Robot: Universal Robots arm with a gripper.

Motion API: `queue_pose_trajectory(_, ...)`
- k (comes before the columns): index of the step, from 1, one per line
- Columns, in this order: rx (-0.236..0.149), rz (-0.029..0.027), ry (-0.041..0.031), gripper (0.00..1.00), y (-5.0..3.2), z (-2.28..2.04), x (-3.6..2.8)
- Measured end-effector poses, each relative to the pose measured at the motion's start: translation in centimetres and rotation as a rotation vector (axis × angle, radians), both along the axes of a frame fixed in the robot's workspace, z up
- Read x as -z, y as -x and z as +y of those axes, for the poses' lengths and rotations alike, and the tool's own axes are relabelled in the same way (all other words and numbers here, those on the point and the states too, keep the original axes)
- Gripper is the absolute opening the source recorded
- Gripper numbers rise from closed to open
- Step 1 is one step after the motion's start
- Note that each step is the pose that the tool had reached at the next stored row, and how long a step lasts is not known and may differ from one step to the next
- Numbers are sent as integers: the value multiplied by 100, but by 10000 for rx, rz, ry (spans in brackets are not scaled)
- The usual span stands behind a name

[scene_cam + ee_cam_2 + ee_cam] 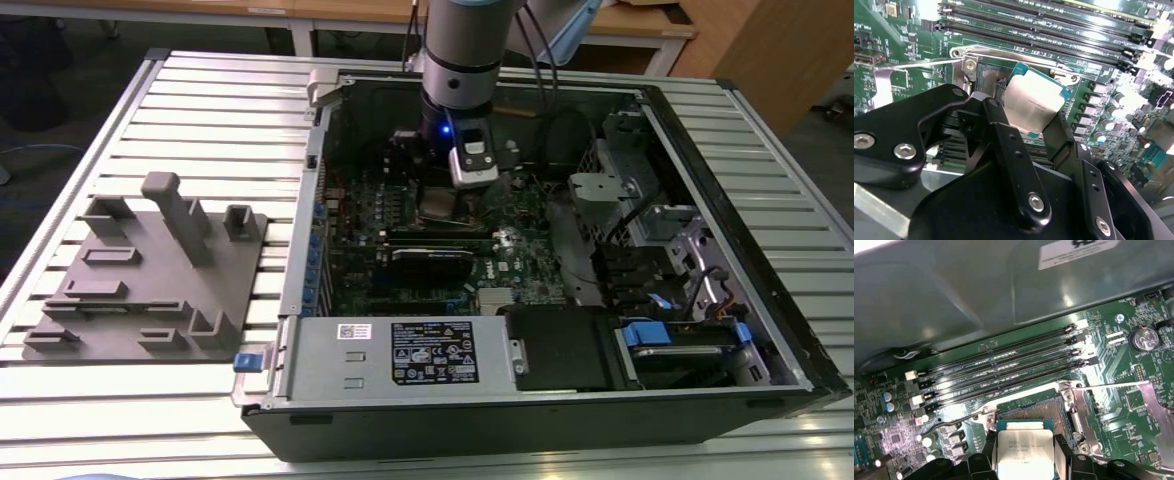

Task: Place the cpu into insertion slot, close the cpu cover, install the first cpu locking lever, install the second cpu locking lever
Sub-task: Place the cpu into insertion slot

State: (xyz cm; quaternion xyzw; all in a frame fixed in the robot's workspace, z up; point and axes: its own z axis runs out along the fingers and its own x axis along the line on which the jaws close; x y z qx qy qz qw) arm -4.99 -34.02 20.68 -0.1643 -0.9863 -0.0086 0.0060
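One bench (187,110): slatted metal. It carries everything you are working with.
Computer case (767,190): lies on its side with the panel off, so you reach the board from above.
Grey fixture (147,290): a moulded tray beside the case on the exterior view's left, well apart from the work.
Arm (461,50): reaches down into the case, wrist over the upper part of the board.
Motherboard (400,260): green, flat on the case floor.
Memory slots (1004,365): long black rows just beside the socket. These are not your target.
Gripper (1026,120): poised over the socket. Its fingers (996,130) are clamped on two opposite edges of the chip, which I judge keeps its underside free.
Cpu cover (1154,410): the silver plate appears swung back off the socket, leaving the opening free for you.
Insertion slot (1034,407): silvery rim and dark contact field, uncovered. Part of it shows beyond the chip in both wrist views.
Cpu (1034,102): grey metal top facing up, gripped over the slot and slightly skewed to the frame. You cannot tell whether any edge touches. It does not look seated.
Locking lever (1114,386): a thin rod, unlatched beside the socket.
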Motion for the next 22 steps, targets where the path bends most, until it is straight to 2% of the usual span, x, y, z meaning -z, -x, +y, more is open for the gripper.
queue_pose_trajectory(4,264,1,1,54,0,0,0)
queue_pose_trajectory(9,375,0,1,54,0,0,0)
queue_pose_trajectory(15,1437,1,0,54,0,0,0)
queue_pose_trajectory(17,1658,1,0,54,0,0,0)
queue_pose_trajectory(22,1710,0,1,54,0,0,0)
